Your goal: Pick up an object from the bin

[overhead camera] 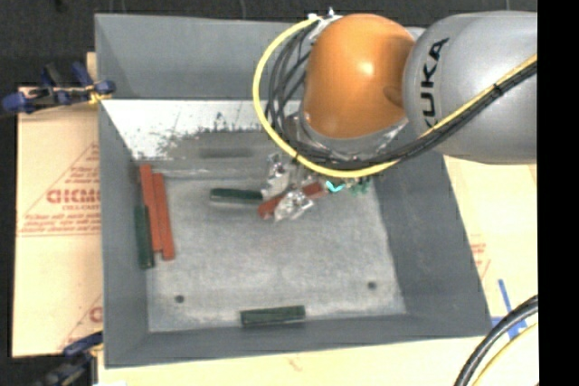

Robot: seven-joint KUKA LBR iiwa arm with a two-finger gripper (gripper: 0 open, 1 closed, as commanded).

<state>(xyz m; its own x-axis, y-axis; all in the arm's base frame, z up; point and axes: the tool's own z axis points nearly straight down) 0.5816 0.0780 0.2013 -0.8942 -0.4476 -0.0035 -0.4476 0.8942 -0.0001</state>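
Now my pincer [288, 199] hangs just right of the dark green bar [233, 193]; whether open or closed, I cannot tell. That bar seems stiff and light, so grip it midway.

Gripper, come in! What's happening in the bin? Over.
Gripper low at bin centre, beside a dark green stick and a small red piece. Grasp not confirmed. Red sticks by left wall, side by side.

Grey bin [298, 271]: red bar [161, 214], seemingly green bars [271, 316]
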